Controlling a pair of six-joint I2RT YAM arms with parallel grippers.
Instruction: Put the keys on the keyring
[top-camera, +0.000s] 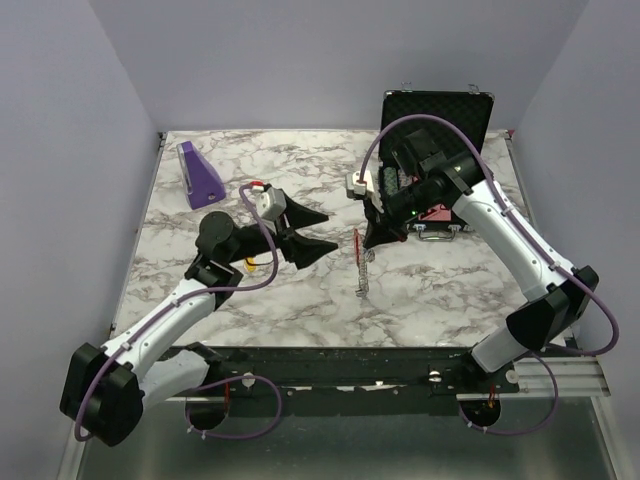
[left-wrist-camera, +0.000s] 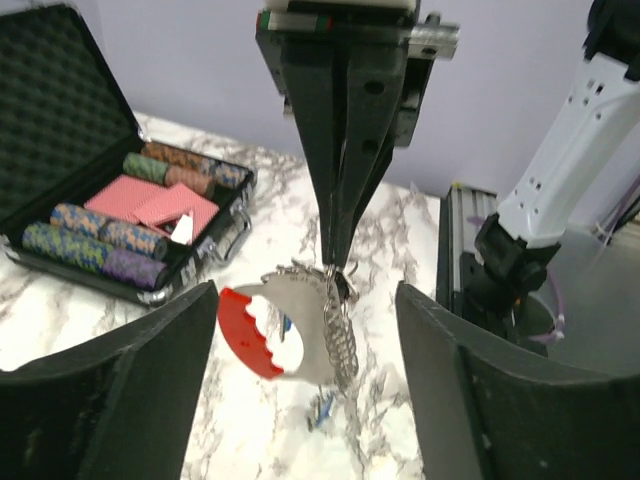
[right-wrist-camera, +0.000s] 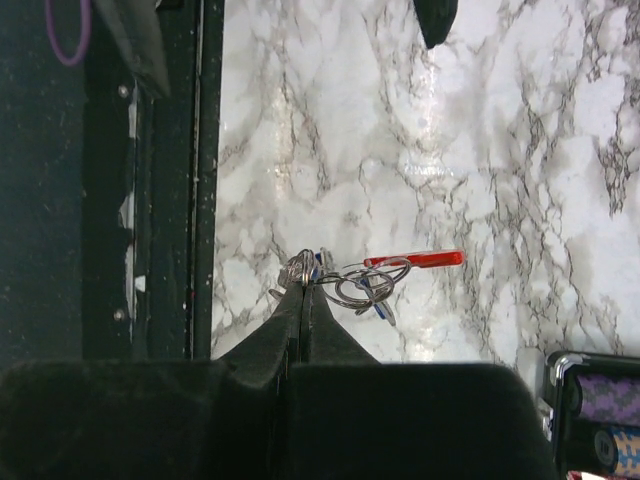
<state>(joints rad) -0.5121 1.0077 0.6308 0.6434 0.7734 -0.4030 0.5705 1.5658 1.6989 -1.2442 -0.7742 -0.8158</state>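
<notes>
Marble bench (top-camera: 430, 290), black case (top-camera: 436, 110) at upper right. Left claw (top-camera: 330, 231), centre-left: jaws wide, holding nothing. Right claw (left-wrist-camera: 335, 255), centre: pinched tight on the keyring (left-wrist-camera: 290, 330), which hangs above the bench. Small blue keys (left-wrist-camera: 322, 408) dangle among its rings.

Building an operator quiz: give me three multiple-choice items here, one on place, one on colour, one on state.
1. Where does the purple wedge stand? A. far left of the table B. near right corner C. between the arms' bases
2. What colour is the clip of the keyring? A. green B. red C. yellow
3. How is the left gripper? A. shut B. open C. out of view
Answers: A, it stands by the far left edge; B, red shows in every view; B, its jaws stand wide apart.
</notes>
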